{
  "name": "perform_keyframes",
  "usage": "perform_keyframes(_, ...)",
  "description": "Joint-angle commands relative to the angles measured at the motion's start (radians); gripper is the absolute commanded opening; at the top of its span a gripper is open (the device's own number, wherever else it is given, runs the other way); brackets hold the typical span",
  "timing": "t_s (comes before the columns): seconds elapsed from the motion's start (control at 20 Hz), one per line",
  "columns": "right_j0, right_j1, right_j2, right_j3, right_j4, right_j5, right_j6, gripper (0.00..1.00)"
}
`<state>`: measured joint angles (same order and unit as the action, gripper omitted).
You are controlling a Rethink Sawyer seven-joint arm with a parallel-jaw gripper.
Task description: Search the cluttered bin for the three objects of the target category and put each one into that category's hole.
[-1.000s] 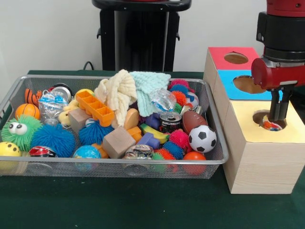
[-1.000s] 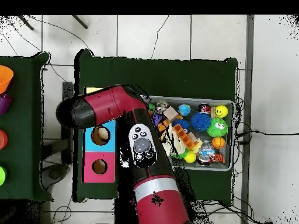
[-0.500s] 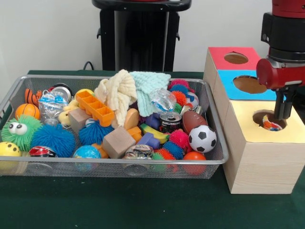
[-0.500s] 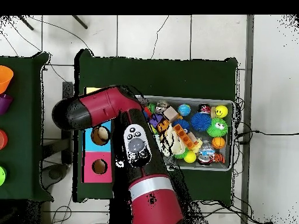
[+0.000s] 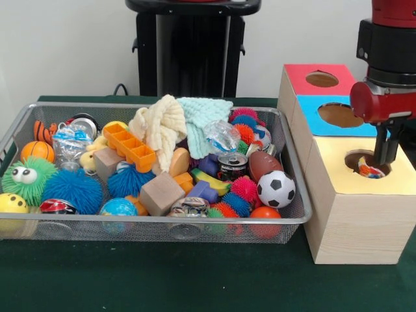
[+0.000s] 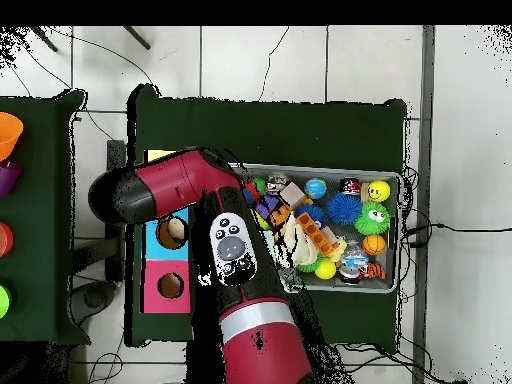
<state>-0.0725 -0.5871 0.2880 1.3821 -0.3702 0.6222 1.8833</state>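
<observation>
My end effector (image 5: 386,153) is at the yellow box's hole (image 5: 366,164); it is shut. One small object (image 5: 370,172) sits inside. More remain in the bin (image 5: 156,231).

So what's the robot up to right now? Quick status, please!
Gripper above the yellow box's hole, shut. Small colourful object sits inside that hole. Wire bin full of toys. Nothing blocking.
</observation>
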Motion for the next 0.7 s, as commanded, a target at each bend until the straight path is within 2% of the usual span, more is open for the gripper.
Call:
perform_keyframes(0.05, -0.021, 0.059, 0.027, 0.005, -0.057, 0.087, -0.108, 0.00)
perform_keyframes(0.7, -0.038, 0.066, 0.030, 0.005, -0.068, 0.074, -0.126, 0.00)
